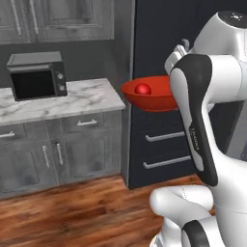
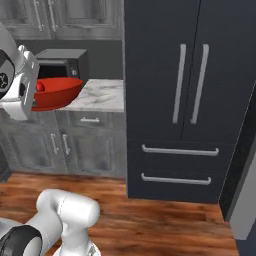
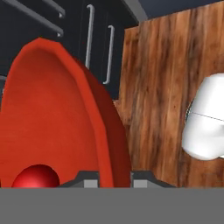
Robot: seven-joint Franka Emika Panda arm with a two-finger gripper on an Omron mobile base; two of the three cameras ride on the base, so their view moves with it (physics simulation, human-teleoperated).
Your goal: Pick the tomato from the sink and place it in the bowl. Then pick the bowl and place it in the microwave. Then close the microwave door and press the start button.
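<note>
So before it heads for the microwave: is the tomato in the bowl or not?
In. The tomato sits inside the bowl, which the gripper holds by its rim above the floor.

Arm stood raised, elbow bent; end effector (image 3: 114, 177) held clamped on bowl (image 3: 57, 118) rim at 12 o'clock.

**Kitchen surroundings**

A small dark toaster oven (image 1: 37, 76) with knobs sits on the marble counter (image 1: 72, 99), against the wall. Grey cabinets (image 1: 48, 154) with bar handles stand under the counter, and more grey cupboards (image 1: 53, 19) hang above. A tall dark fridge (image 2: 185, 100) with two vertical handles and two drawers stands just beside the counter. The floor (image 2: 165, 225) is reddish wood planks.
</note>
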